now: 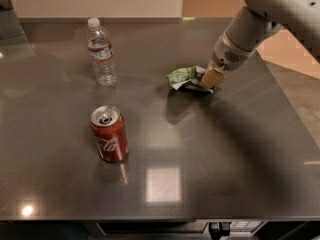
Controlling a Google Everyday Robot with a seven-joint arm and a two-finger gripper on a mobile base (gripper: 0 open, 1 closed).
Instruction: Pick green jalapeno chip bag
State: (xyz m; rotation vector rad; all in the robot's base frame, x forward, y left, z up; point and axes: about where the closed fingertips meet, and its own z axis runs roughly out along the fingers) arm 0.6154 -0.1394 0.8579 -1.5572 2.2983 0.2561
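The green jalapeno chip bag (182,76) is a small crumpled green foil bag with white edges, at the back right of the dark table (210,154). My gripper (209,79) reaches down from the upper right on the grey arm (250,31). Its tan fingers (212,75) are closed on the bag's right end. The bag is bunched up against the fingers, and its left end sits at or just above the table surface. The part of the bag between the fingers is hidden.
A clear water bottle (102,53) stands upright at the back left. A red soda can (109,134) stands upright in the left middle. The table's right edge runs close behind the arm, with floor beyond it.
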